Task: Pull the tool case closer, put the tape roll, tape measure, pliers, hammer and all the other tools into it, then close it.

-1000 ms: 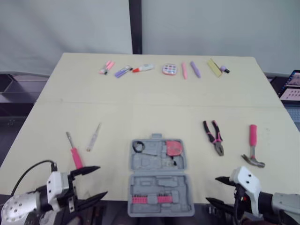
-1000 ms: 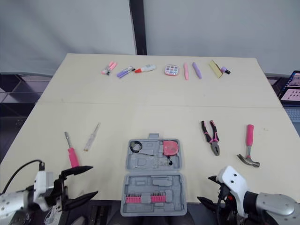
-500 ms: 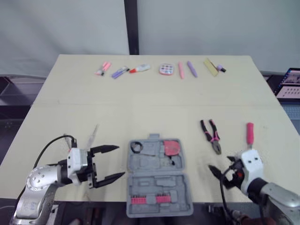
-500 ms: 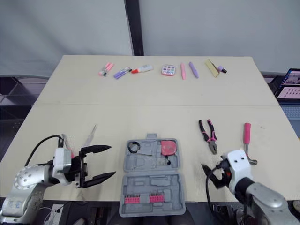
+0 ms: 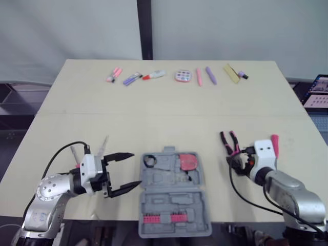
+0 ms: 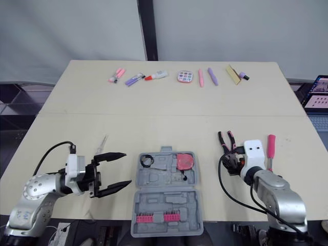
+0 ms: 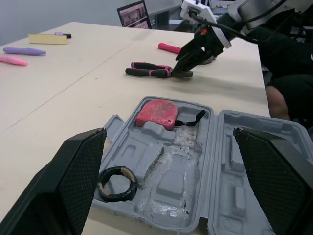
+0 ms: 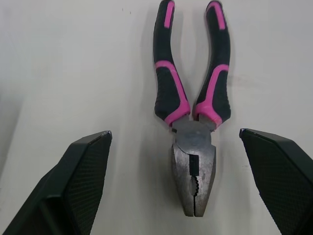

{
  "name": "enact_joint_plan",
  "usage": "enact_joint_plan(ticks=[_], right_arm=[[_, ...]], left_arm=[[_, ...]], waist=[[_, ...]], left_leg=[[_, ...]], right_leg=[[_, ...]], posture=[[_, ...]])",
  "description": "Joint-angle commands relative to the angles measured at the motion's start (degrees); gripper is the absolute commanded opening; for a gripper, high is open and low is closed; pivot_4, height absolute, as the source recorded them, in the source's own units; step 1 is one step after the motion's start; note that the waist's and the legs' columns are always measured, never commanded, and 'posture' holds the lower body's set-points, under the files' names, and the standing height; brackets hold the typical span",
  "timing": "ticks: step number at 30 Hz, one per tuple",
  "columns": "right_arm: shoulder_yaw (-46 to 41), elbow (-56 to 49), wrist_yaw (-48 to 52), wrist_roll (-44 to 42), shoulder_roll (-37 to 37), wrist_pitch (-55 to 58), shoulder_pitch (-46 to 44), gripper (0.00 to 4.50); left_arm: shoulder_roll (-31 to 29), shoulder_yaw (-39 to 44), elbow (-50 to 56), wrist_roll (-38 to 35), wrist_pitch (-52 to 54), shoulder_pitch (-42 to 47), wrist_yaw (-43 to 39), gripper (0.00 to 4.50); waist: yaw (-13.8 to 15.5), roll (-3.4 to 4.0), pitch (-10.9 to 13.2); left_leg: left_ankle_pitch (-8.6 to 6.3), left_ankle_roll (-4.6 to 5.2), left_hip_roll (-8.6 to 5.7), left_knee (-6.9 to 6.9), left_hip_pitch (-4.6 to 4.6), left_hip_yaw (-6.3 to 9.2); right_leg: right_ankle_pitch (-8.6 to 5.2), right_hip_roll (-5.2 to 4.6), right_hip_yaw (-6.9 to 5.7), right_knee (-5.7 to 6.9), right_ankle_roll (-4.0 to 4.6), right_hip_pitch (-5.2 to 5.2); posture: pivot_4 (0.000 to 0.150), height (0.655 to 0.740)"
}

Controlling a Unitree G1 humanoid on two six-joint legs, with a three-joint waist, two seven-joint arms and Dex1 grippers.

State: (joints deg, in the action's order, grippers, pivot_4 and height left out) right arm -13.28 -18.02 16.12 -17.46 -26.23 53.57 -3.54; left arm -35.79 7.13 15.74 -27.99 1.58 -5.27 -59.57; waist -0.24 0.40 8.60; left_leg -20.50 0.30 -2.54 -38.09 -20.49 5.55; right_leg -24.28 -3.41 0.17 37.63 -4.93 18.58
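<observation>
The tool case [image 5: 174, 192] lies open at the table's [image 5: 164, 113] near edge, with the tape roll [image 5: 150, 161] and tape measure [image 5: 189, 161] already seated in it. At its 9 o'clock the left gripper [image 5: 134, 169] hangs with jaws spread, empty. At 3 o'clock the right gripper's [image 6: 230, 163] jaws gape over the pliers [image 8: 191, 142], gripping nothing. The hammer [image 6: 270, 145] and a screwdriver [image 5: 104, 145] lie loose beyond, and closing comes last.

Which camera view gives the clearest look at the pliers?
Right wrist view: the pliers lie whole and close up, handles spread, nose shut. The eye views show them small, nose end covered by the right hand. The left wrist view shows them side-on, far beyond the tool case.
</observation>
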Motion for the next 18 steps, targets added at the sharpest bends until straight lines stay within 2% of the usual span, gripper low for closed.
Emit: enact_joint_plan(ticks=[1,18], right_arm=[[-0.07,1.50,-0.53,1.12,-0.18,-1.75,-0.79,4.43],[1.17,7.98,0.04,2.20,-0.19,-3.94,-4.61,4.43]], left_arm=[[-0.27,0.42,2.86,-0.14,0.18,-0.61,0.80,4.50],[-0.66,0.51,4.96,-0.11,1.27,-1.71,2.13,4.50]], waist=[[-0.03,0.00,0.00],[-0.14,0.03,0.01]], left_leg=[[0.00,0.00,-0.01,0.00,0.00,0.00],[0.00,0.00,0.01,0.00,0.00,0.00]], right_leg=[[0.00,0.00,0.00,0.01,0.00,0.00],[0.00,0.01,0.00,-0.01,0.00,0.01]], posture=[[0.150,0.7336],[0.150,0.7336]])
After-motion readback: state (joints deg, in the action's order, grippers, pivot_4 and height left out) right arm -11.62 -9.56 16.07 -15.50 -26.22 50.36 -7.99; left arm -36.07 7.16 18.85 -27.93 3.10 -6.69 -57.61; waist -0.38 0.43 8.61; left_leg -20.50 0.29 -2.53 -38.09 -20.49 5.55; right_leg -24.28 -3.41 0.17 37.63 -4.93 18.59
